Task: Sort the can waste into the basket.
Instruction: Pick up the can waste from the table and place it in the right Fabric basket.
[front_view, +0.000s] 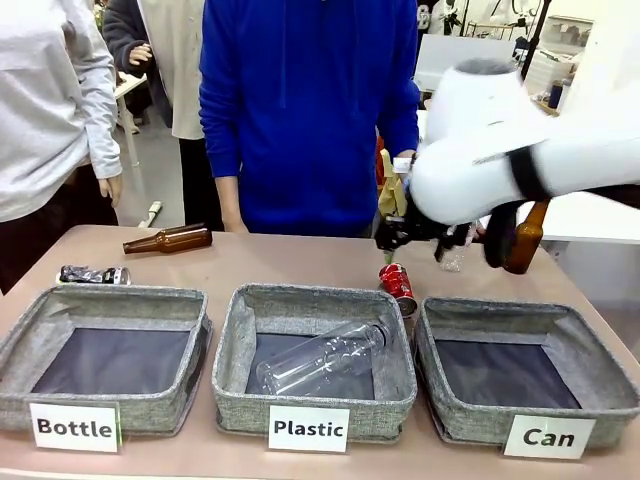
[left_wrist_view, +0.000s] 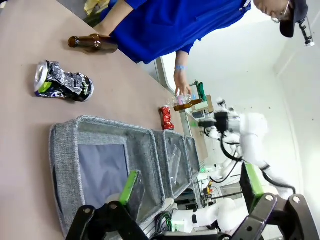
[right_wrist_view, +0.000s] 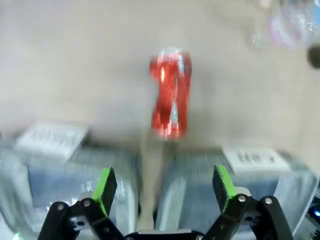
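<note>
bin (front_view: 240, 405) with bottle (front_view: 320, 358), red can (front_view: 398, 284) outside

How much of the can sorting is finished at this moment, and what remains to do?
Nothing is done yet: the Can basket holds no can. In hand: the right end effector, open, hangs above the red can, which lies ungripped on the table behind the gap between that basket and the Plastic basket. Left: grasp and drop it, then fetch the black can lying behind the Bottle basket.
</note>
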